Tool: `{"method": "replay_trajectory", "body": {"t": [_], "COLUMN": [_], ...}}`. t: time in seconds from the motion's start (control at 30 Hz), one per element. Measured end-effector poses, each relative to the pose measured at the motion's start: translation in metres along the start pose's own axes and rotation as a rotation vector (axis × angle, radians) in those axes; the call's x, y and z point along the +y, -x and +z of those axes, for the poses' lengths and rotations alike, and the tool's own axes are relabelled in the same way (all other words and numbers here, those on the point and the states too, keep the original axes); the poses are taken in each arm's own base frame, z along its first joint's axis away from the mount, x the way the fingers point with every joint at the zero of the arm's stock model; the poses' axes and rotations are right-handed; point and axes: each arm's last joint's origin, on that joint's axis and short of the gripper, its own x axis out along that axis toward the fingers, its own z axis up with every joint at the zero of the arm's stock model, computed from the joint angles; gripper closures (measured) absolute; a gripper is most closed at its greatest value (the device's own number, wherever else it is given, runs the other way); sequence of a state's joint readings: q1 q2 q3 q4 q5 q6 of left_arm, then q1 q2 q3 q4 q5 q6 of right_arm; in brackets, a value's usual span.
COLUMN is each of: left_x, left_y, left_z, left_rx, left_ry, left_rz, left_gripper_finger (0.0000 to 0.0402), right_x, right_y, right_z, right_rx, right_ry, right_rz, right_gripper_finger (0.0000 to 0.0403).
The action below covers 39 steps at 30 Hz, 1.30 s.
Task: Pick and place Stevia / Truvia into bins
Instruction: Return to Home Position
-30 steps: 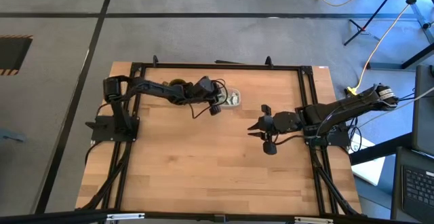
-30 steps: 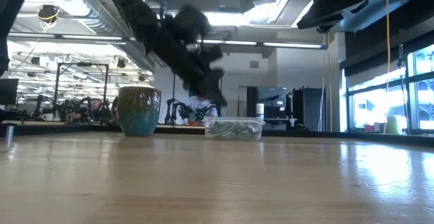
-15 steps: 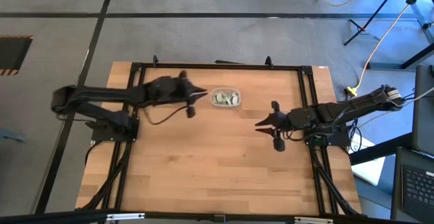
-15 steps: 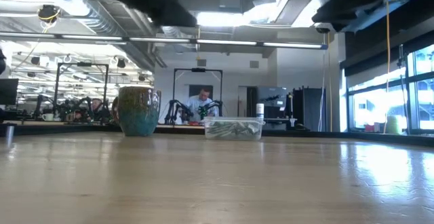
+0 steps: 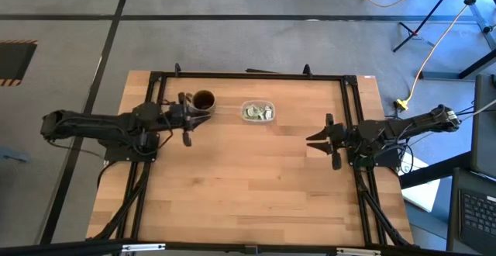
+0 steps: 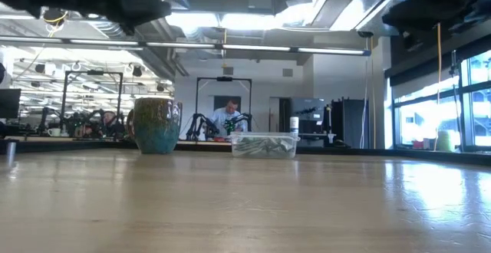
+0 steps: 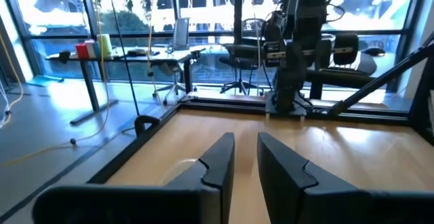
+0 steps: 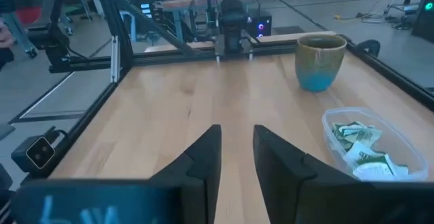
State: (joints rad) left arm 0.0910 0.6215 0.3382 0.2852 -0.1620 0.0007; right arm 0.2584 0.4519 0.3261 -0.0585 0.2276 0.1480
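Sachets (image 5: 258, 114) in bin (image 5: 273, 108) beside mug (image 5: 203, 100), left gripper (image 5: 204, 116) near mug, right gripper (image 5: 312, 138) well apart, both slightly parted, seemingly empty.

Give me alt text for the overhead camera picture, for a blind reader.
A wooden table seen from above: a clear container of green sachets sits near its top edge, beside a brown mug. Two dark arms reach in from either side, the left tool next to the mug, the right tool over bare wood.
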Motion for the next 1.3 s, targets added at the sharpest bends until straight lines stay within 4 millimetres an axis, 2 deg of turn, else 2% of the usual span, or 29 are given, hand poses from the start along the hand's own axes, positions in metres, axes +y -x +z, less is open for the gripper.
{"method": "replay_trajectory", "body": {"t": [0.23, 0.53, 0.9, 1.3], "left_x": [0.003, 0.007, 0.01, 0.011], "left_y": [0.018, 0.035, 0.048, 0.054], "left_z": [-0.017, -0.035, -0.036, -0.04], "left_rx": [-0.041, -0.1, -0.141, -0.112], "left_ry": [0.038, 0.05, 0.045, 0.047], "left_rz": [0.0, 0.029, 0.07, 0.075], "left_gripper_finger": [0.0336, 0.0334, 0.0332, 0.0331], "right_x": [-0.005, -0.01, -0.014, -0.014], "right_y": [0.009, 0.02, 0.036, 0.036], "right_z": [-0.018, -0.032, -0.036, -0.038], "right_rx": [-0.033, -0.099, -0.145, -0.125], "right_ry": [-0.012, -0.02, -0.035, -0.03], "right_rz": [0.004, 0.013, 0.021, 0.016], "right_gripper_finger": [0.0313, 0.0313, 0.0313, 0.0313]}}
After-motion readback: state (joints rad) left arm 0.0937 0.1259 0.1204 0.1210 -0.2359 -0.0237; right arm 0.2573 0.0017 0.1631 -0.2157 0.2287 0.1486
